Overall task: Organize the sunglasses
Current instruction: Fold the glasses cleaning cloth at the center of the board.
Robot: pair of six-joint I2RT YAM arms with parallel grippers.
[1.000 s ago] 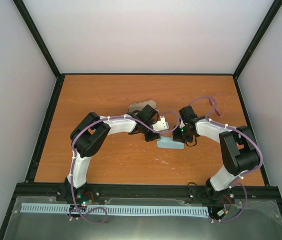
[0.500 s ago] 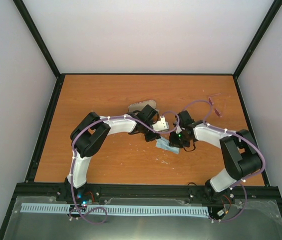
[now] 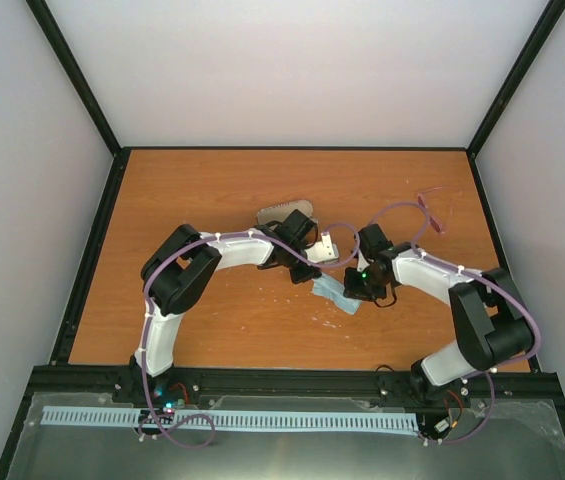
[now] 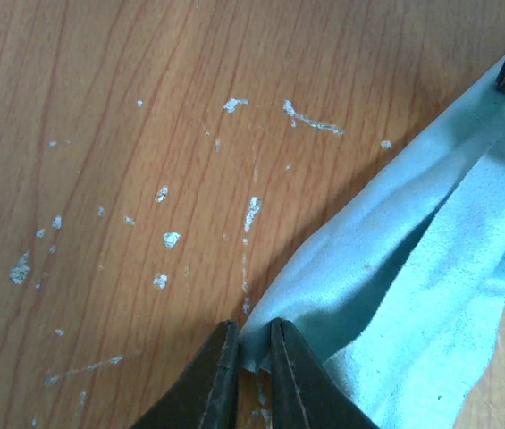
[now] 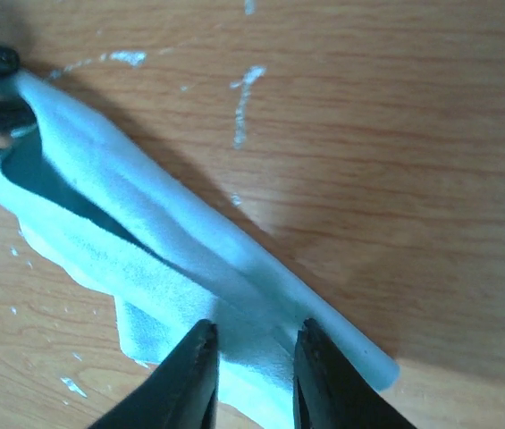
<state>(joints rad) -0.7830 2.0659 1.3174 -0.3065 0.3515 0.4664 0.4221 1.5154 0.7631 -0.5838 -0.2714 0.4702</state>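
A light blue cleaning cloth point(image 3: 330, 293) lies crumpled under my two grippers on the wooden table. My left gripper point(image 4: 254, 332) is shut on one corner of the cloth point(image 4: 413, 268). My right gripper point(image 5: 254, 331) is part open around a bunched fold at the other end of the cloth point(image 5: 145, 232), with a shadow under it. In the top view the left gripper point(image 3: 307, 270) and the right gripper point(image 3: 354, 290) are close together at the table's middle. A grey glasses case point(image 3: 280, 212) lies behind the left wrist. I see no sunglasses clearly.
The table top point(image 3: 212, 190) is orange wood with white scuff marks point(image 4: 170, 239). Black frame rails run along its edges, and white walls stand close behind and beside it. Purple cables loop over both arms.
My right gripper has moved toward the near edge with its end of the cloth, which now lies at a slant. My left gripper has stayed in place.
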